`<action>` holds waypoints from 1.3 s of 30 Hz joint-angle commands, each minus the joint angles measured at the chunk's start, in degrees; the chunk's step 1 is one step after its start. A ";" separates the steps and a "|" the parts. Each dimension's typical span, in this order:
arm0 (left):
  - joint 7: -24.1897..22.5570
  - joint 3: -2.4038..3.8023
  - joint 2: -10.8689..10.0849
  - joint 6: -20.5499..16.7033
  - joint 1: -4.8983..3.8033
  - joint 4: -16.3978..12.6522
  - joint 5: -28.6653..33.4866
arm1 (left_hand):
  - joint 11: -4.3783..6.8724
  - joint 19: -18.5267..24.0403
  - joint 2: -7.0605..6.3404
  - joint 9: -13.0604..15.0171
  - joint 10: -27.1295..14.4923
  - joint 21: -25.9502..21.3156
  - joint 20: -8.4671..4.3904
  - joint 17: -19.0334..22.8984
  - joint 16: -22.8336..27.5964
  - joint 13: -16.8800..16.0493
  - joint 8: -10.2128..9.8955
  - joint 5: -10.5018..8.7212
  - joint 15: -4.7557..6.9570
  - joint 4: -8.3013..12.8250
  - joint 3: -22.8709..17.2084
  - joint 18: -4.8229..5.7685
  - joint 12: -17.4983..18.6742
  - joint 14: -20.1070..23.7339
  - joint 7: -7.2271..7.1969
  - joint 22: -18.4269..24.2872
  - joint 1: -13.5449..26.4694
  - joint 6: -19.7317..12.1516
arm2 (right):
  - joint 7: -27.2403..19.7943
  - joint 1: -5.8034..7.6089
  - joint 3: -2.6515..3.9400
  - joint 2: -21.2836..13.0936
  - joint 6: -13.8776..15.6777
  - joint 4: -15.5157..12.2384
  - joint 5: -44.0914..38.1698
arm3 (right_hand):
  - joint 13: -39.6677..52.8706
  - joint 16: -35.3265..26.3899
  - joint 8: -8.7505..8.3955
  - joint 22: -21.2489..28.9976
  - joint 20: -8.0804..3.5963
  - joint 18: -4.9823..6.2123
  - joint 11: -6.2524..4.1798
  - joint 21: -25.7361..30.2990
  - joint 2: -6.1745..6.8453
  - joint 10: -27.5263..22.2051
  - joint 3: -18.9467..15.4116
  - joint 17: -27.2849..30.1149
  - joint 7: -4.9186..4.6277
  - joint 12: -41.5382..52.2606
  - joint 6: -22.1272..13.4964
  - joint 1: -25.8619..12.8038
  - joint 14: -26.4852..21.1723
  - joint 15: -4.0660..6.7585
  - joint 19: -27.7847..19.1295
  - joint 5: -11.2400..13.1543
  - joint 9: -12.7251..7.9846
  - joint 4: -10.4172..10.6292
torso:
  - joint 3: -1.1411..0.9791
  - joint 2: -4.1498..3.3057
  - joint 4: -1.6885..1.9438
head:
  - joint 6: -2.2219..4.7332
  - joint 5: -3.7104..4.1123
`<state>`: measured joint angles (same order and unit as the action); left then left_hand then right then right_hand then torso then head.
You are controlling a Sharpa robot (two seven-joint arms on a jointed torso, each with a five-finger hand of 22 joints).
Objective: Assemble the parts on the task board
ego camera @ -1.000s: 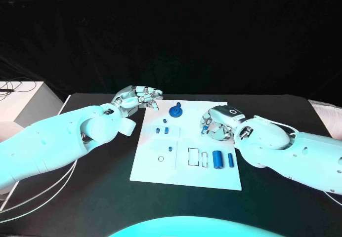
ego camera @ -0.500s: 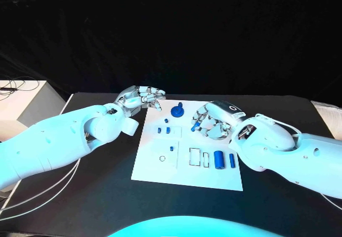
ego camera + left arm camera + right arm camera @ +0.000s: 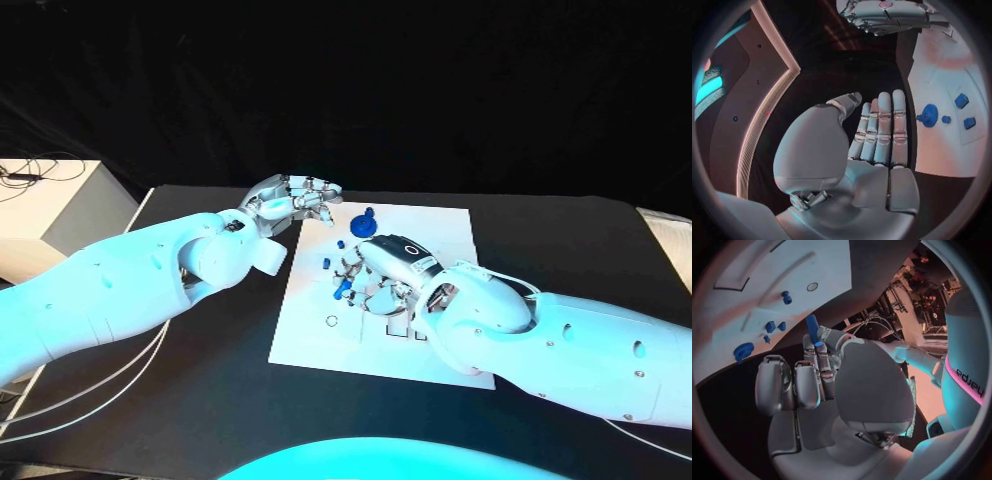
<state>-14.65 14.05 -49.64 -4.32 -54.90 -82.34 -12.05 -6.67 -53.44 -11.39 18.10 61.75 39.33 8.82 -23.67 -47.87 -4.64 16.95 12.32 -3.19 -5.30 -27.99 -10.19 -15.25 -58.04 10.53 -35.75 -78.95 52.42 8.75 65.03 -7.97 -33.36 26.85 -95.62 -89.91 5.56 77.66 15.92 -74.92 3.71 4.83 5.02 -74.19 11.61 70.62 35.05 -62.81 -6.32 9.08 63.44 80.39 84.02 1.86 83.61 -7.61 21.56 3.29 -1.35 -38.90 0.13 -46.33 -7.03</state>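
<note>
While pinching a blue peg [image 3: 812, 329] between fingers, right hand [image 3: 387, 268] over board centre; left hand [image 3: 296, 197] flat, empty. Loose pinch risks dropping peg.

White rounded arms; silver segmented left hand [image 3: 873, 150], right hand [image 3: 823, 385]; white cables.

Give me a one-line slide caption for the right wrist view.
Right hand pinches a blue cylindrical part above the white task board, where other blue parts lie.
</note>
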 commanded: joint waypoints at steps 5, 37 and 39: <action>-0.28 0.05 0.11 1.07 0.00 -0.17 0.34 | -0.43 -0.27 0.44 -0.09 0.13 -0.36 -0.06 0.04 0.19 -0.01 -0.36 -0.07 -0.13 -0.18 0.31 -0.20 0.20 -0.03 0.19 0.08 -0.29 0.02 | -0.94 -0.71 -0.92 2.06 -1.51 1.59 -3.34 | 1.80 0.03 0.34 -0.55 -0.03 -1.05 -2.68 0.30 -1.34 3.06 0.44 0.00 -0.16 0.26 -0.22 0.75 1.12 0.29 0.03 -0.27 0.07 0.04 | 0.02 -0.02 -0.17 | -0.69 -0.96; -0.22 0.05 0.29 1.14 0.00 -0.09 0.34 | -0.43 -0.27 0.44 -0.09 0.13 -0.36 -0.06 0.04 0.19 -0.01 -0.36 -0.07 -0.13 -0.18 0.31 -0.20 0.20 -0.03 0.19 0.08 -0.29 0.02 | 1.62 -2.54 -2.14 5.27 -4.71 5.65 -6.83 | 1.86 -0.04 0.39 -0.40 -0.03 -1.00 -2.64 0.49 -1.34 3.06 0.58 0.18 -0.20 0.17 -0.32 0.68 1.08 0.27 -0.06 -0.33 0.19 -0.10 | -0.15 0.00 -0.12 | -2.20 -2.57; -0.22 0.05 0.29 1.15 0.00 -0.09 0.34 | -0.43 -0.27 0.44 -0.09 0.13 -0.36 -0.06 0.04 0.19 -0.01 -0.36 -0.07 -0.13 -0.18 0.31 -0.20 0.20 -0.03 0.19 0.08 -0.29 0.02 | 1.59 -2.68 -2.16 5.38 -4.76 5.86 -6.88 | 1.86 -0.04 0.39 -0.40 -0.03 -1.00 -2.64 0.49 -1.34 3.06 0.58 0.18 -0.20 0.17 -0.32 0.68 1.08 0.27 -0.06 -0.33 0.19 -0.10 | -0.13 0.01 -0.12 | -2.21 -2.57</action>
<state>-14.54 14.05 -49.47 -4.12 -54.89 -82.33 -12.03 -6.67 -53.44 -11.39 18.10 61.75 39.33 8.82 -23.67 -47.87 -4.64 16.95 12.32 -3.19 -5.29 -27.99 -10.18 -15.26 -58.04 10.53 -35.76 -78.95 52.42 10.25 62.48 -10.10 -28.09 23.20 -89.94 -95.75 5.56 77.66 16.15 -74.95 3.71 4.83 5.01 -73.98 11.67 70.62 35.33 -62.62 -6.22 9.01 63.14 80.46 84.02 1.85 83.60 -7.72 21.82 3.30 -1.51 -38.86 0.00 -48.54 -9.63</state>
